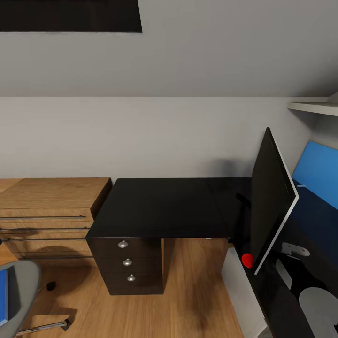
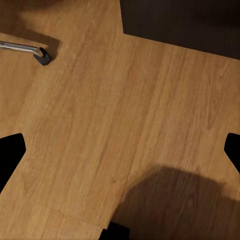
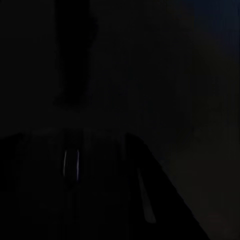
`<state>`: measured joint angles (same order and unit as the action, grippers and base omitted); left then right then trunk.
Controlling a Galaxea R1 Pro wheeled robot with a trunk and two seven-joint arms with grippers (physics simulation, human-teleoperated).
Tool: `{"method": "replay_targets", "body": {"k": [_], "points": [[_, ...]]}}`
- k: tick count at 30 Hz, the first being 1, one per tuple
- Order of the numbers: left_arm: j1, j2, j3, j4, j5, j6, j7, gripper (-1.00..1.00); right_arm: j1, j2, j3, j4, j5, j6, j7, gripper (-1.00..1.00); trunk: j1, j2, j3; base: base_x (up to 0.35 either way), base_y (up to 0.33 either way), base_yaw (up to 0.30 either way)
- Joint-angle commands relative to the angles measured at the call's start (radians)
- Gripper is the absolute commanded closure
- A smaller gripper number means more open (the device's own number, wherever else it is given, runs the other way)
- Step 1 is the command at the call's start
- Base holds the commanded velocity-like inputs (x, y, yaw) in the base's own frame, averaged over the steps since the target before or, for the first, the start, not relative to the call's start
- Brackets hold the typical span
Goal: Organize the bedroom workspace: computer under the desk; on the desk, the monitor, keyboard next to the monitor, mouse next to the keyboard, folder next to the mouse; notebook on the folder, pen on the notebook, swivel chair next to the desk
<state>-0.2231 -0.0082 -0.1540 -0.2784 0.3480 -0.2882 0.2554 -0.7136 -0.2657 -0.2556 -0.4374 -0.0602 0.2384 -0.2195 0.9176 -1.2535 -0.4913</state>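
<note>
The bench stands against the far wall, its glossy black top bare on the left wing, with a three-drawer black unit under its near left corner. At the right the monitor stands on the bench, seen nearly edge-on, black face turned left, pale rim along its right side, a small red light at its near lower corner. Right of it rises the blue back panel. Left of the bench, touching its side, is an oak chest of drawers.

At the near left corner of the head view, the grey seat of the chair shows, with a chrome leg and caster on the wood floor. The blue folder lies on the seat at the picture's edge.

The left wrist view looks down on the floor; the left claw is wide, its dark fingertips far apart at either edge with nothing between them. The chair's caster lies beyond.

The right wrist view is almost black; I cannot tell the right claw's state.
</note>
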Motion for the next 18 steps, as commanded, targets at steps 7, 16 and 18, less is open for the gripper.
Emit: {"method": "replay_targets", "body": {"k": [7,16,18], "points": [[-0.001,0.0,-0.009,0.001,0.006,-0.003,0.007,-1.0,0.0,0.002,0.001,0.033,-0.012,0.006,-0.001,1.0,0.0,0.0,-0.001,0.0,0.0,0.0],[-0.001,0.001,-0.008,0.0,0.006,-0.003,0.007,-1.0,0.001,0.002,0.001,0.022,-0.01,0.001,0.001,1.0,0.0,0.0,-0.001,-0.069,0.0,0.0],[0.0,0.001,-0.008,0.0,0.006,-0.003,0.007,-1.0,0.001,0.002,0.001,0.022,-0.01,0.001,0.001,1.0,0.0,0.0,-0.001,-0.272,0.0,0.0]]}}
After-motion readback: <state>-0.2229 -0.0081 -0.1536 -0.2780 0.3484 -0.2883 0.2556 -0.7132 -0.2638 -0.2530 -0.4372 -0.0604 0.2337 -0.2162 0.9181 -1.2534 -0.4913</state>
